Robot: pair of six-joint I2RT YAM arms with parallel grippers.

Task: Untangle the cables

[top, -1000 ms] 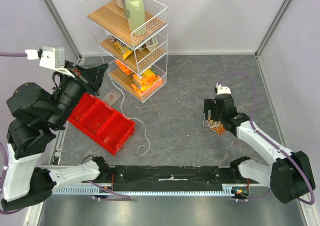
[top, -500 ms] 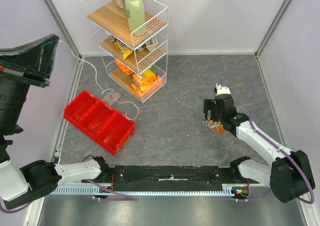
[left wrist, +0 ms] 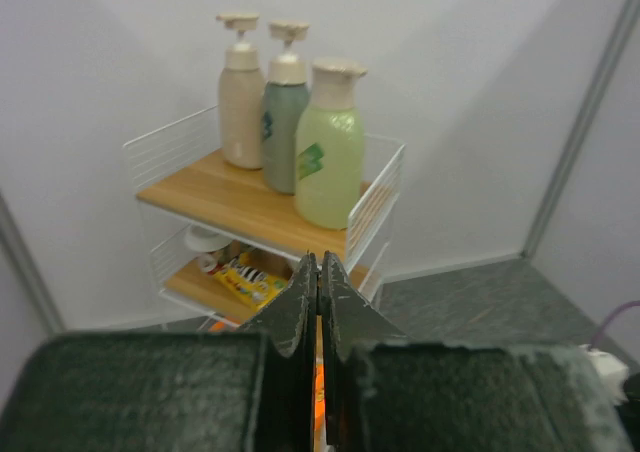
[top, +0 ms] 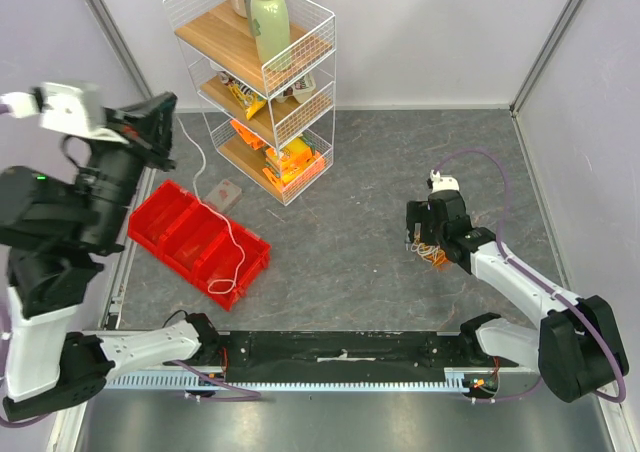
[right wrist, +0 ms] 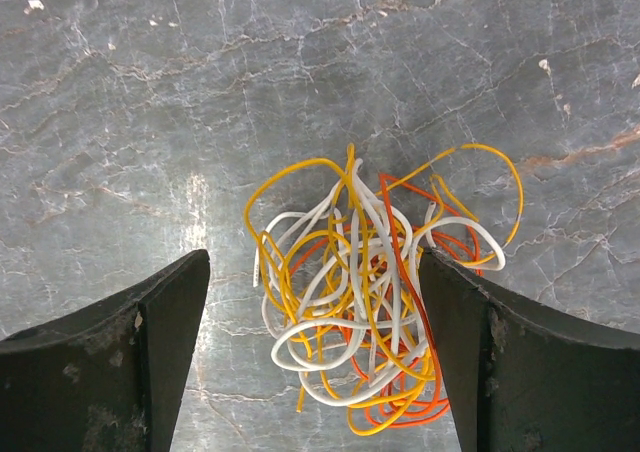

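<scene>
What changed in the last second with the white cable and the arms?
The left gripper, shut on the white cable, swung up and back down near the wire rack, dragging the cable's loose end left off the table onto the red bin. The right gripper stayed open around the tangle, which did not move.

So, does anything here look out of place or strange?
Yes: a white cord hangs from the shut left gripper and drapes across the red bin, far from the cable tangle, which sits inside the open right gripper.
</scene>
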